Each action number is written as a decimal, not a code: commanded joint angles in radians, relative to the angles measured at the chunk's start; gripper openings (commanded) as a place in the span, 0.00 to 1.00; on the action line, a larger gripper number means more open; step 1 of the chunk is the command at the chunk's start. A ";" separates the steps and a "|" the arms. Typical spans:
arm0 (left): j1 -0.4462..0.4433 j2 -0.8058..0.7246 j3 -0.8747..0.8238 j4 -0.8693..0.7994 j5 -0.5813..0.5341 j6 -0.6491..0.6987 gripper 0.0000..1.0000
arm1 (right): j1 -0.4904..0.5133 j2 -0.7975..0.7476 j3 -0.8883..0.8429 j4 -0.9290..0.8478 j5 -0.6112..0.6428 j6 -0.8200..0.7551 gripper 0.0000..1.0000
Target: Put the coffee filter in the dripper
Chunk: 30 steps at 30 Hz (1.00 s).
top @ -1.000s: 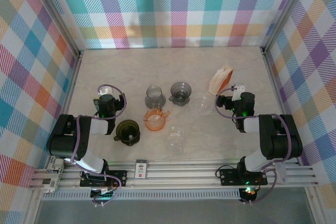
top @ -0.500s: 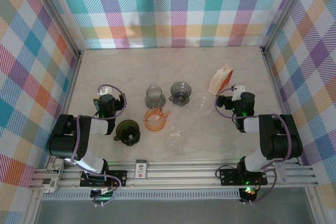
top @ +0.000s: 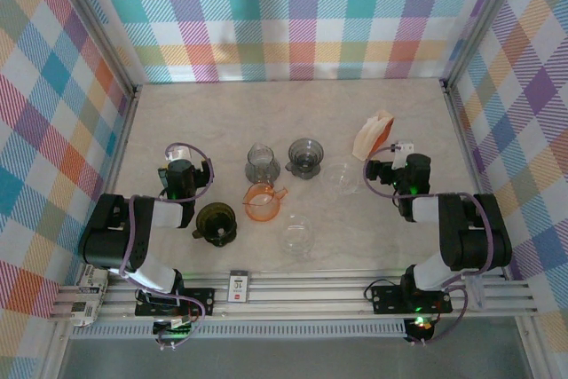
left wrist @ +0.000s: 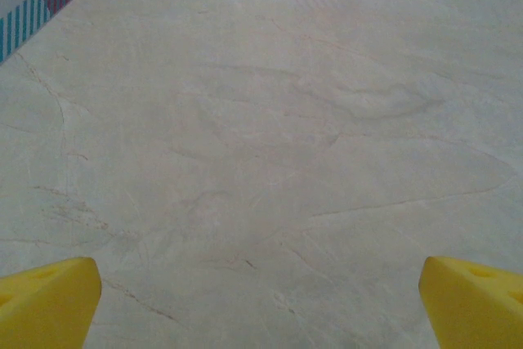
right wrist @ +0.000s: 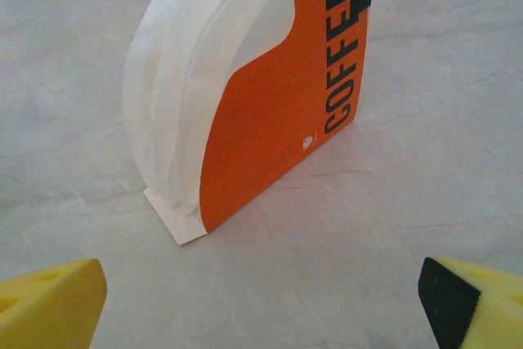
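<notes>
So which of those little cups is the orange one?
The orange dripper mid-table, just right of the dark green dripper; the rest are green, grey or clear.

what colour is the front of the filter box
The filter box is orange with black lettering, clearest in the right wrist view.

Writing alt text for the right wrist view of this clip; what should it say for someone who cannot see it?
An orange holder printed COFFEE stands upright on the pale marbled table, with a stack of white paper filters showing at its open side. The right gripper has its jaws wide open, yellow tips in the bottom corners, apart from the holder.
</notes>
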State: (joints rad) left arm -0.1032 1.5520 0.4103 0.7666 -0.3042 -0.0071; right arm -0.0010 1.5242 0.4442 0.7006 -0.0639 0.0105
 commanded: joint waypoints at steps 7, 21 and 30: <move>-0.009 -0.178 0.145 -0.317 -0.086 -0.038 1.00 | 0.003 -0.165 0.170 -0.385 0.062 0.062 0.99; 0.015 -0.473 0.407 -0.937 -0.100 -0.744 1.00 | 0.043 -0.277 0.370 -0.892 0.403 0.608 0.99; -0.001 -0.647 0.423 -1.104 0.257 -0.765 1.00 | 0.097 -0.366 0.367 -0.971 0.068 0.575 0.99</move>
State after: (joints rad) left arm -0.0967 0.9470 0.7963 -0.1650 -0.1967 -0.7441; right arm 0.0643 1.2148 0.8078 -0.2100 0.1440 0.5686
